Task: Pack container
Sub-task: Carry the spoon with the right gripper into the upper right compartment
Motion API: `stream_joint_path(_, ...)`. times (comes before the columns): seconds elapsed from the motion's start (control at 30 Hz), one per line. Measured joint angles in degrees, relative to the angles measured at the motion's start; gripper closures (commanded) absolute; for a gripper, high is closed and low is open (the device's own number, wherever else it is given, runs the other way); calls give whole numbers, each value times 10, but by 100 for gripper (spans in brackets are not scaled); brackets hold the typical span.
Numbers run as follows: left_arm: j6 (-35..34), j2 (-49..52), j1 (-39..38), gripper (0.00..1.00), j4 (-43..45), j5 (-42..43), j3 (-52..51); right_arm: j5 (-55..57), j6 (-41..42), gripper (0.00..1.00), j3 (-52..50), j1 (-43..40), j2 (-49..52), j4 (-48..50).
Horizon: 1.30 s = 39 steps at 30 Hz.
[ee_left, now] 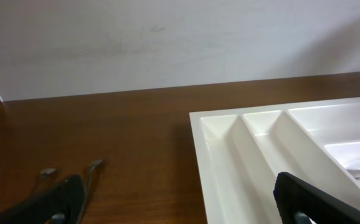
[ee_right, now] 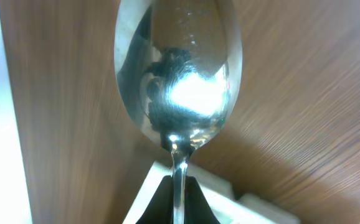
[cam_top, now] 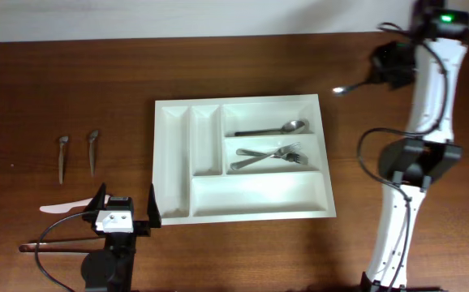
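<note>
The white five-compartment container [cam_top: 243, 158] lies mid-table; its left corner shows in the left wrist view [ee_left: 279, 149]. One wide compartment holds a spoon [cam_top: 273, 129], the one below holds two forks [cam_top: 267, 156]. My right gripper [cam_top: 372, 79] is raised beyond the tray's far right corner, shut on a metal spoon [cam_top: 344, 89] by the handle; the bowl fills the right wrist view [ee_right: 177, 68], with the jaws at the bottom [ee_right: 179, 199]. My left gripper [cam_top: 125, 212] is open and empty, raised at the tray's near left corner [ee_left: 180, 205].
Two small spoons [cam_top: 78, 151] lie on the wood left of the tray and show in the left wrist view [ee_left: 74, 171]. A white plastic utensil [cam_top: 64, 208] and thin dark sticks [cam_top: 60, 243] lie at the near left beside the left arm.
</note>
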Motion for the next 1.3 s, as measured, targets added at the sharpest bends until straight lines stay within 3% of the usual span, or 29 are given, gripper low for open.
stream_joint_path(0.4, 0, 0, 0, 1, 0, 0, 0, -10, 123, 96, 0, 142, -1, 0)
stream_joint_path(0.9, 0, 0, 0, 1, 0, 0, 0, 37, 252, 96, -5, 233, -2, 0)
stream_joint_path(1.3, 0, 0, 0, 1, 0, 0, 0, 46, 291, 95, -115, 250, -6, 0)
